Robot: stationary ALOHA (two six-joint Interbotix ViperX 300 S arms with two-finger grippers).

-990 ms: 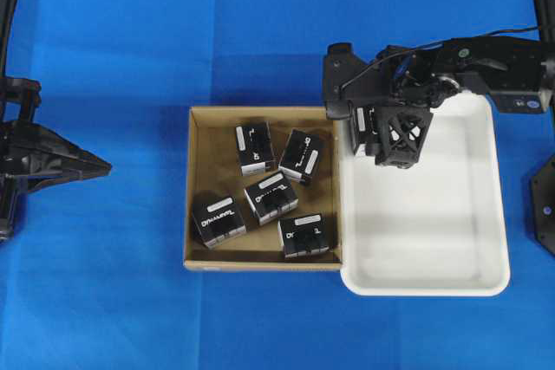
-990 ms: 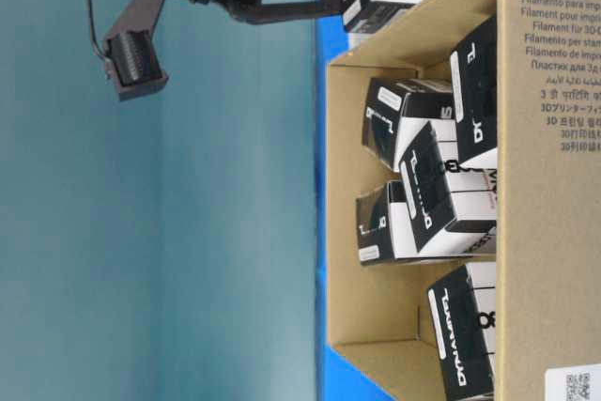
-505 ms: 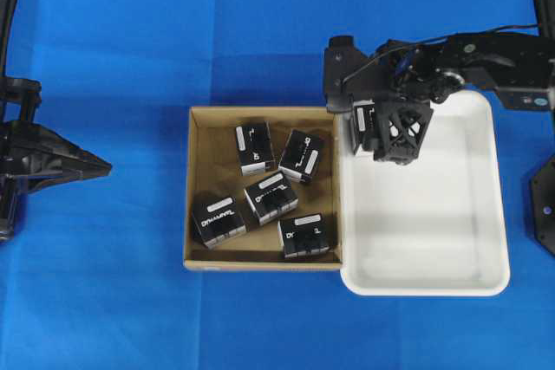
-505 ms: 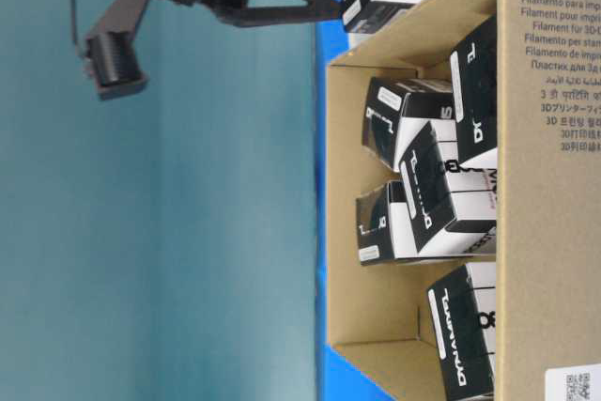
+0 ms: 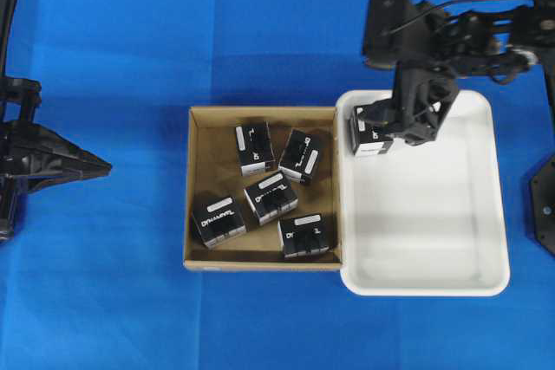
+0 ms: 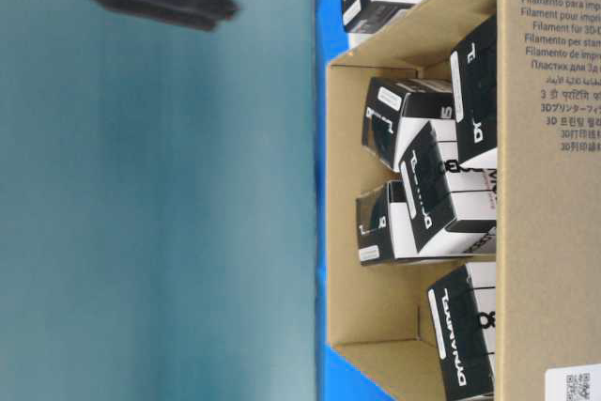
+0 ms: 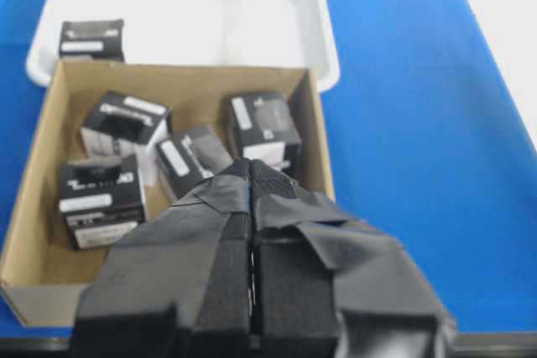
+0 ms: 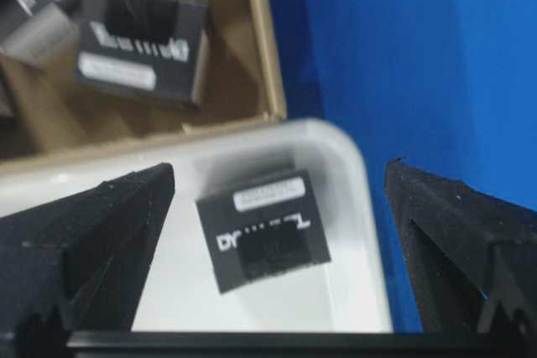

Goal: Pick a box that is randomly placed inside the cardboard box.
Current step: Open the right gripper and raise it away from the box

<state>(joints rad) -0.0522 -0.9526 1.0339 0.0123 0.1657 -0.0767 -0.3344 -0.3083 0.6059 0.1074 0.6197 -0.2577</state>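
A: What's nearest in the left wrist view?

B: The left gripper (image 7: 252, 232); its two padded fingers (image 7: 289, 274) are pressed flat together with nothing between them; in the overhead view it sits at the far left edge (image 5: 87, 165), well apart from everything else.

A: And past it?

B: The carton (image 5: 198, 188), on the blue cloth (image 5: 104, 301); five black boxes lie loose inside it, each at its own angle; one at the lower left (image 5: 218, 220), one at the lower right (image 5: 303, 235), one in the middle (image 5: 270, 197), two along the far side (image 5: 253, 146) (image 5: 301, 156); none is stacked on another.

A: Where is the picked box?

B: The box (image 5: 370, 133) is out of the carton; it lies in the white tray (image 5: 425, 283), in the tray's corner nearest the carton on the far side; the right wrist view shows it (image 8: 264, 228) flat on the tray floor, label strip up, just beside the tray's rim, with the carton's wall right behind that rim.

A: Is the right gripper on it?

B: No; the right gripper (image 5: 408, 114) hangs above the box with its jaws spread wide; in the wrist view one finger (image 8: 84, 241) stands at each side of the box with clear tray floor between; nothing is held.
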